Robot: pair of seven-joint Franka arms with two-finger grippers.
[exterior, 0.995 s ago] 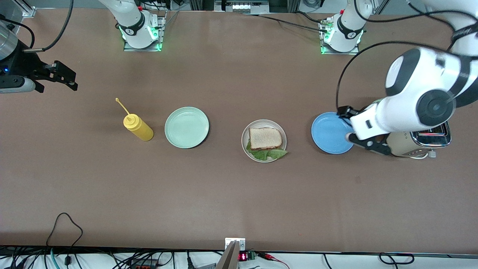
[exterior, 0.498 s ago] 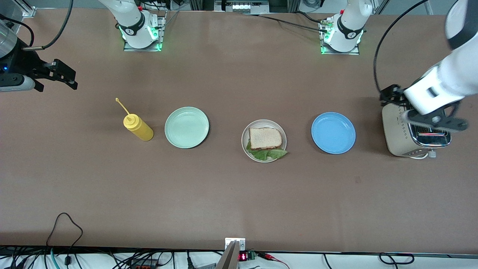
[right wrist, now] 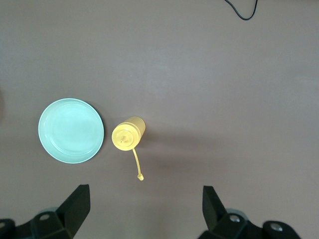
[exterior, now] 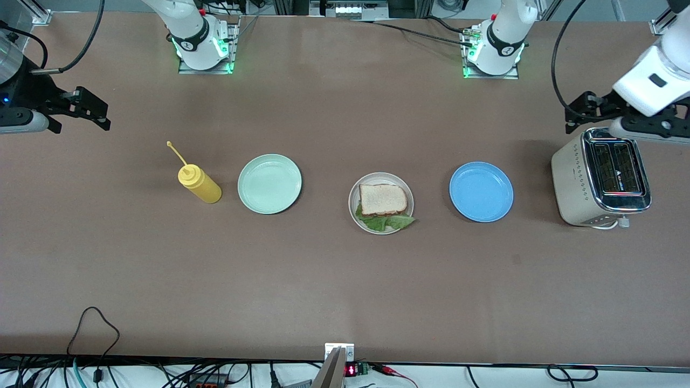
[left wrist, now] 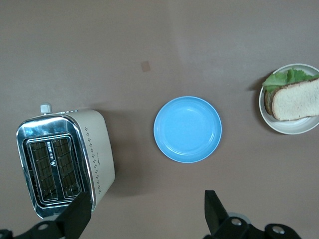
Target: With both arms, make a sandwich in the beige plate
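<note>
The sandwich sits in the beige plate mid-bench, between the blue plate and green plate. Its pale, brown-crusted top slice lies flat, apparently squarish. Lettuce pokes out toward the front camera.

The left hand hangs wide open and empty by the toaster. The right hand, likewise open and empty, waits over its own bench end.

Table: big, brown, plain top, fills almost the whole view.
Near edge: black cables hang by it, one loops onto the corner.
Light: soft and even, small green glow at the top edge.
</note>
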